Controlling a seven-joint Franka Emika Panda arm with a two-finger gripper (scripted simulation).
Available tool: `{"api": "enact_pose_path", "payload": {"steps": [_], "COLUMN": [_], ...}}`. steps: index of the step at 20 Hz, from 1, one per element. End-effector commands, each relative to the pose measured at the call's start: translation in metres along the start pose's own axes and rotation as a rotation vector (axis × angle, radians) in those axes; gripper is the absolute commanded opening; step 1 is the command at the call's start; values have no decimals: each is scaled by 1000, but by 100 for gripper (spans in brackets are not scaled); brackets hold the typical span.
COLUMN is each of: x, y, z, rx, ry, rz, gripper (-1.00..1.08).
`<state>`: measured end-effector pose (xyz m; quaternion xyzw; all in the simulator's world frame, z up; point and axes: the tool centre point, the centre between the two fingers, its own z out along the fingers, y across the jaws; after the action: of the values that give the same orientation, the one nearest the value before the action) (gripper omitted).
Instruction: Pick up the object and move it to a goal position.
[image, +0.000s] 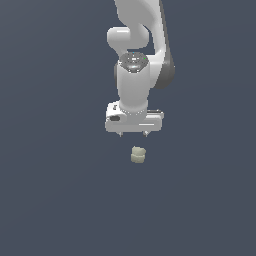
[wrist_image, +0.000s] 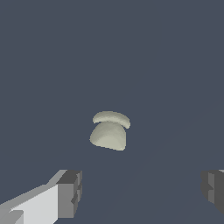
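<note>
Exterior view showed the white Panda arm (image: 137, 55) coming down from the top edge, wrist pointed straight down, w/ the gripper (image: 133, 133) hanging over the dark grey-blue tabletop (image: 50, 200). Only 2 short finger tips poked out under the wide white hand body. They were spread apart, roughly as wide as the hand allowed, w/ nothing between them.

The object (image: 138, 154), a small pale yellowish-beige lump that looked like 2 rounded chunks stacked, sat on the tabletop just below the gripper and a bit toward the exterior view's right of its centre. It was clear of both tips, not touching either. It was much narrower than the hand above it.

Wrist view showed the same: object (wrist_image: 110, 131) out ahead on the tabletop (wrist_image: 43, 52), a flatter cap on a rounder base chunk. 1 of the fingers (wrist_image: 70, 194) showed grey w/ a white side, the other only partly in frame at the opposite edge. Wide gap between the 2, empty. The object lay beyond the tips, not yet between them, approx. in line w/ the gap.
</note>
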<state>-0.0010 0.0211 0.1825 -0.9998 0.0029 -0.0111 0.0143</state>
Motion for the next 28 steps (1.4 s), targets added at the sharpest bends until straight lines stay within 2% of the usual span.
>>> {"api": "enact_pose_path", "payload": {"steps": [1, 10, 17, 28], "x": [0, -6, -6, 4], "y": [0, -1, -2, -10], "z": [0, 4, 4, 34], "rx": [0, -27, -27, -27], "ry": [0, -28, -29, -26], "rz": [0, -53, -53, 38], "gripper": [100, 100, 100, 100]}}
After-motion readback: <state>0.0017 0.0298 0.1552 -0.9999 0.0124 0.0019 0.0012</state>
